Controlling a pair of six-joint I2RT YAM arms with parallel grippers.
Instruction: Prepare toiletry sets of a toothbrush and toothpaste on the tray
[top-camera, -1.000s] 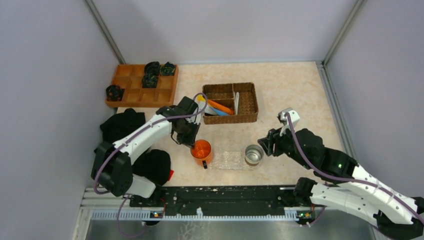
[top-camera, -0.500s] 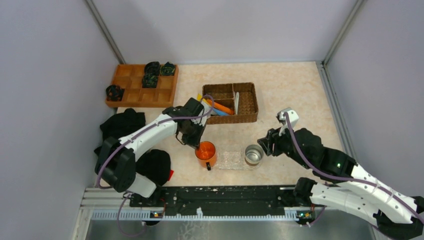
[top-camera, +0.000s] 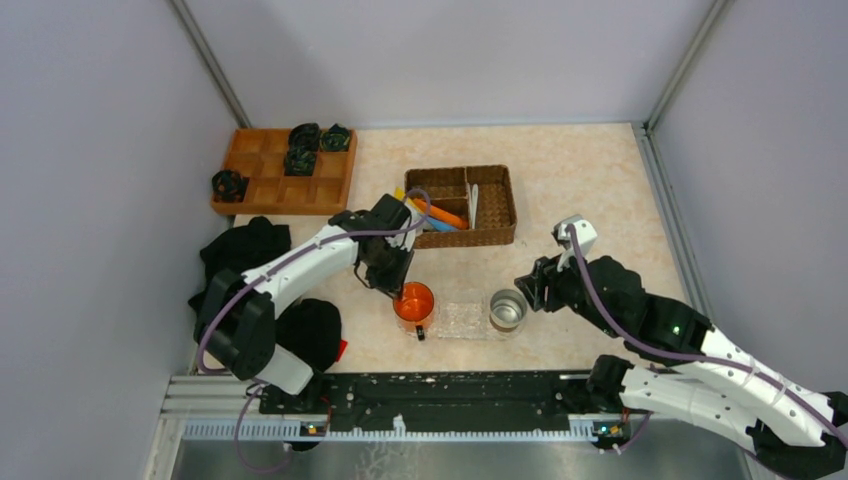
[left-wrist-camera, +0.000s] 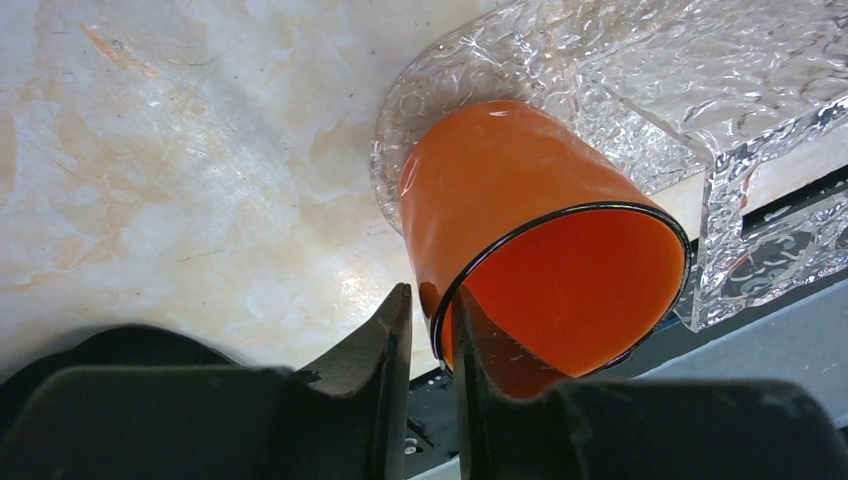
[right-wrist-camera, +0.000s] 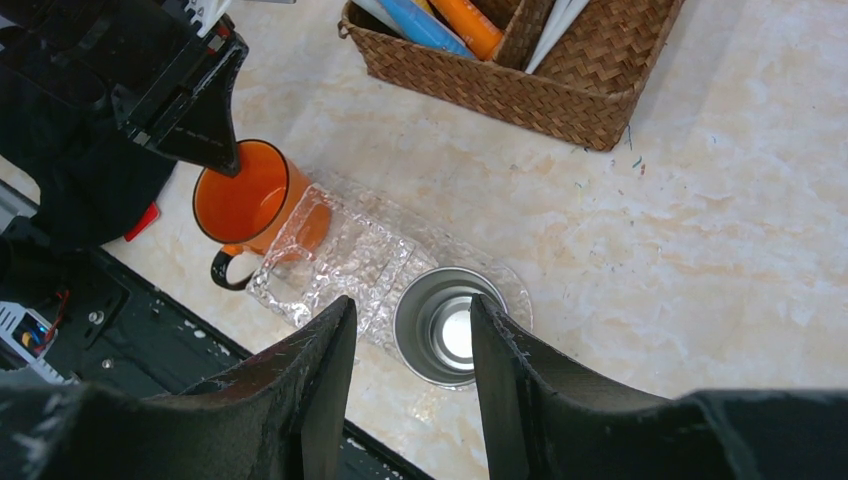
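From above, the left gripper (top-camera: 400, 283) is seen at the rim of the orange mug (top-camera: 414, 303), which stands on the left end of the clear tray (top-camera: 462, 318). The right gripper (top-camera: 532, 287) is seen just beside the steel cup (top-camera: 508, 309). The toothbrushes and tubes (top-camera: 445, 214) are seen in the wicker basket (top-camera: 495, 205), apart from both.

At the left wrist, the glossy mug wall is straddled by narrowly parted fingers, not clamped. The bumpy tray is cut off.

At the right wrist, the cup is framed by widely parted, empty fingers, and the basket is cropped.

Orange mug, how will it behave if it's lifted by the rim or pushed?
The orange mug has a glossy wall, likely slippery in a rim pinch. Its side handle would probably tilt it when lifted. On the bumpy tray, a push may rock it.
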